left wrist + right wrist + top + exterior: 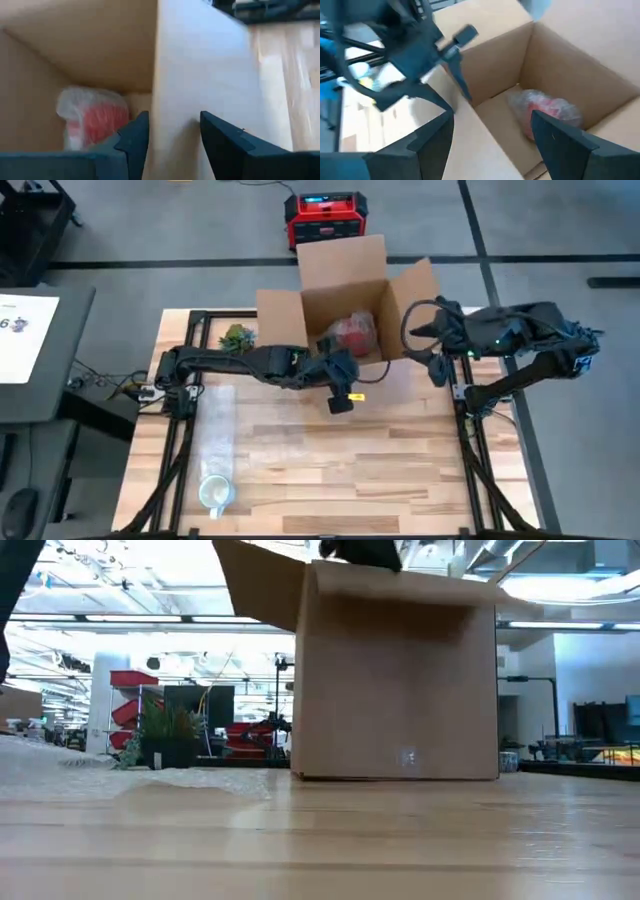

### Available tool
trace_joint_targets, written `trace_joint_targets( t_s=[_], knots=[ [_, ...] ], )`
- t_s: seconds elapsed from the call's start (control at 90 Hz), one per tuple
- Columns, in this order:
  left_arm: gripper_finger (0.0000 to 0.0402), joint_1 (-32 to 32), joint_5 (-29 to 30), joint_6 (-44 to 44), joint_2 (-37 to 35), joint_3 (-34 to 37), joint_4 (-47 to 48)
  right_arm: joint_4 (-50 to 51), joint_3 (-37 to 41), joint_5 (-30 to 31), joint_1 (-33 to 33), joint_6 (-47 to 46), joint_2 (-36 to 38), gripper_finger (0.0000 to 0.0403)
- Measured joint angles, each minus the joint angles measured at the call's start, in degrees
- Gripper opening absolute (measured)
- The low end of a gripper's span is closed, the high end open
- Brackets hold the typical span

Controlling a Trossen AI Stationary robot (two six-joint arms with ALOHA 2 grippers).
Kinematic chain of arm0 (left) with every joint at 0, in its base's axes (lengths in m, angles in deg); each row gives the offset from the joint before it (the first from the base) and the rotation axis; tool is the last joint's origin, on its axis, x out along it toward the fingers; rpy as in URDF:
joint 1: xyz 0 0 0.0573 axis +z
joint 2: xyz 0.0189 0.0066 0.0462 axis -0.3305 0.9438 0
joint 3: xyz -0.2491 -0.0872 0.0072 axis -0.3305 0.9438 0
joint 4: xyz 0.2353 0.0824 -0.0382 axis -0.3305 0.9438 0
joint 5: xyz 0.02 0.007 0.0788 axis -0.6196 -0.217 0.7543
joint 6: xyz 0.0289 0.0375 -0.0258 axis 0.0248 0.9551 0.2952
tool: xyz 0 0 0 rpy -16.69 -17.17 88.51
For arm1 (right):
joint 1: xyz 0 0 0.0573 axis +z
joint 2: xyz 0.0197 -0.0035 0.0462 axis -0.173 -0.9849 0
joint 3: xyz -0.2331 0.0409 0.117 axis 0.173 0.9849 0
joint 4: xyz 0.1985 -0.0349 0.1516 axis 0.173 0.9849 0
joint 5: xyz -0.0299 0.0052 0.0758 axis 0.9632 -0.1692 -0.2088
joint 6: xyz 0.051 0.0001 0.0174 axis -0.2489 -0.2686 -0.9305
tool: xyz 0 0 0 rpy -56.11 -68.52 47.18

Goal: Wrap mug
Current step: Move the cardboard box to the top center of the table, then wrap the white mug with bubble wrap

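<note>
An open cardboard box (345, 300) stands at the far middle of the wooden table (380, 460), and the wrapped mug (352, 330) (red, bundled in clear bubble wrap) lies on its floor. The left gripper (170, 145) reaches in from nine o'clock to the box's near wall; its fingers (134, 140) are spread and straddle that wall's top edge, one inside the box and one outside. The right gripper (492, 140) hovers at the box's three o'clock side, just beside the right flap, with its fingers (560, 145) spread wide and the bundle visible between them from above. A sheet of bubble wrap (215, 430) lies along the table's left edge, with a pale blue mug (215, 493) at its near end around seven o'clock. A small green plant (236, 337) sits near the box's left flap, at about ten o'clock.
</note>
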Motion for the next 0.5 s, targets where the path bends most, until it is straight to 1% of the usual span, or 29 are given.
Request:
trace_joint_targets(
  t_s=[0.144, 0.3, 0.356, 0.5],
  knots=[
    [0.0155, 0.0, 2.2, 1.4, 0.0, -4.9, 0.0, -0.1, 0.0, 0.3, 0.4, 0.0, -1.1, 0.0255],
    [0.0155, -0.5, 2.3, 1.6, -0.1, -10.5, 1.0, -0.2, 0.0, 0.3, 0.4, -0.4, -2.0, 0.0255],
    [0.0155, -1.1, 2.3, 0.2, -0.1, -13.0, 3.1, -0.4, 0.0, 0.2, 0.4, -0.8, -2.3, 0.0255],
    [0.0154, -4.8, 2.2, -7.1, -0.2, -19.0, 10.9, -0.4, 0.0, 0.1, 0.9, -1.3, -2.5, 0.0255]
  ],
)
